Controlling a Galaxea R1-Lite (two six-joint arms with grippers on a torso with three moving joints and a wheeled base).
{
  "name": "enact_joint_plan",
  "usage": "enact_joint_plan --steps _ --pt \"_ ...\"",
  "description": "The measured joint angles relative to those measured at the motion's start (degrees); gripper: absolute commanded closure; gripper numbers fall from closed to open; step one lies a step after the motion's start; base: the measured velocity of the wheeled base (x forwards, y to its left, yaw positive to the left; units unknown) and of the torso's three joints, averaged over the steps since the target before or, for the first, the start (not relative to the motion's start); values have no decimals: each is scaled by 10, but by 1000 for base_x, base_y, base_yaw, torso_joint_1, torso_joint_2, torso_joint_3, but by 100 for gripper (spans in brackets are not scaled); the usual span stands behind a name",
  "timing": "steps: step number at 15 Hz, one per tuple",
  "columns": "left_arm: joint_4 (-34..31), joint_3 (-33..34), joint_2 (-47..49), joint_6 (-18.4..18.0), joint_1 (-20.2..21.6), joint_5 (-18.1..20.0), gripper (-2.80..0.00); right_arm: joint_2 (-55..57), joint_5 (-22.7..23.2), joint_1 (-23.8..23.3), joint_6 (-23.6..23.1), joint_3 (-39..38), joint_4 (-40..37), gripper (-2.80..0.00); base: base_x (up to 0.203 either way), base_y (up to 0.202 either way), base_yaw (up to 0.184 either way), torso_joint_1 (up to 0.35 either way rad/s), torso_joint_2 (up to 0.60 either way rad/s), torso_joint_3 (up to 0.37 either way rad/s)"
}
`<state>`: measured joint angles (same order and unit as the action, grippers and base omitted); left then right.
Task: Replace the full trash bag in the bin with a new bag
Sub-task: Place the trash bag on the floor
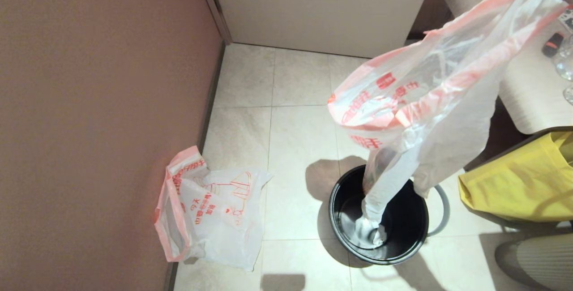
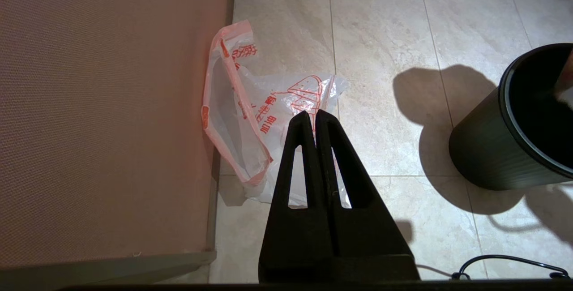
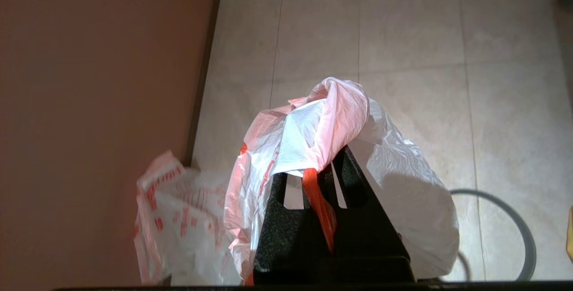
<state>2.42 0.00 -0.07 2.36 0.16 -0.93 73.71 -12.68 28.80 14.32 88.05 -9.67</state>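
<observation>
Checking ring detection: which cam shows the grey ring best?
Right wrist view: the grey ring is the bin's handle, seen above the floor tiles as a broad open arc, part cut by the frame edge. Head view shows only a short arc at the bin's right side. Left wrist view shows the bin, no ring.

the bin (image 1: pixel 340 219) mouth is partly taken up: a white bag (image 1: pixel 429 103) hanging from the right hand (image 3: pixel 327 165), which is clamped on its handle, trails down into it, leaving open room on the bin's right inside. the grey ring (image 1: pixel 443 210) is the bin's handle, sticking out from its right side. right of that, a yellow bag (image 1: pixel 519 183) and the table (image 1: pixel 528 89) close the way. another bag (image 1: pixel 210 210) lies by the wall (image 1: pixel 98 116) on the left; bare floor (image 1: pixel 291 147) between it and the bin gives free passage. the left hand (image 2: pixel 315 114), closed, hovers over that bag.
</observation>
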Motion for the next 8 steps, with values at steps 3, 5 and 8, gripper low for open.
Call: enact_joint_plan --steps 3,5,8 --pt "0 0 0 0 0 0 0 7 0 -36 0 101 -28 0 0 0 0 0 0 0" --pt "0 0 0 0 0 0 0 32 -4 -74 -4 176 -62 0 0 0 0 0 0 0" --pt "0 0 0 0 0 0 0 103 -15 -155 -32 240 -83 0 0 0 0 0 0 0"
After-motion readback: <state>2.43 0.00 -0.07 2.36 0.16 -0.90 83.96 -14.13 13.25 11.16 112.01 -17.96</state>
